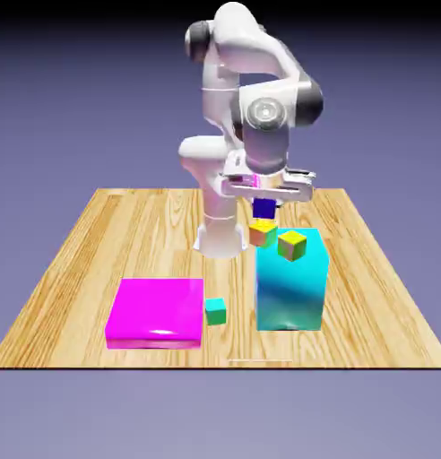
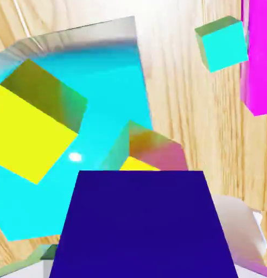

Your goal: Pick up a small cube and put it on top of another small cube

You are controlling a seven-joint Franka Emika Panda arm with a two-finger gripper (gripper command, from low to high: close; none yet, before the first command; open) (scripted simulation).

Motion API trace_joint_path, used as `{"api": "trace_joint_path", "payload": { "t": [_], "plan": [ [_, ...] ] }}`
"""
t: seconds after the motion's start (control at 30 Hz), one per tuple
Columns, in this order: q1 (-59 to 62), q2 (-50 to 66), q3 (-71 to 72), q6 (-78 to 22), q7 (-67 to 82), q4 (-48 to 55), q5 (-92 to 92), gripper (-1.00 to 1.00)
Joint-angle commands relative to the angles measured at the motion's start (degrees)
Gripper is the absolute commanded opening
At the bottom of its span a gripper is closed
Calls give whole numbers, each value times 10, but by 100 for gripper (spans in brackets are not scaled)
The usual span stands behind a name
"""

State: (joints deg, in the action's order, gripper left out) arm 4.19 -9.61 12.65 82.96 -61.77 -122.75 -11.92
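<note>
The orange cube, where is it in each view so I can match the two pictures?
Exterior view: the orange cube sits at the far left corner of the cyan block, just below the purple cube under the hand.
Hand view: the orange cube is at centre, partly hidden by the purple cube.
Shared landmark: the yellow cube on the cyan block.

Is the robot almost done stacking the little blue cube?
Picking up looks done: the gripper holds the small dark blue cube off the table. Right now it hangs just above the orange-and-yellow cube, which sits on the big cyan block. Still left: lowering it onto that cube and letting go.
</note>
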Motion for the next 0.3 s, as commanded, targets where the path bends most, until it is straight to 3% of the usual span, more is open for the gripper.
{"api": "trace_joint_path", "payload": {
  "t": [0.0,0.17,0.2,0.27],
  "plan": [
    [-1,-2,2,18,2,-21,-1,-100],
    [-7,-12,9,95,9,-107,-10,-100],
    [-7,-12,9,95,9,-107,-10,100],
    [-6,-10,7,76,7,-86,-8,100]
  ]
}}
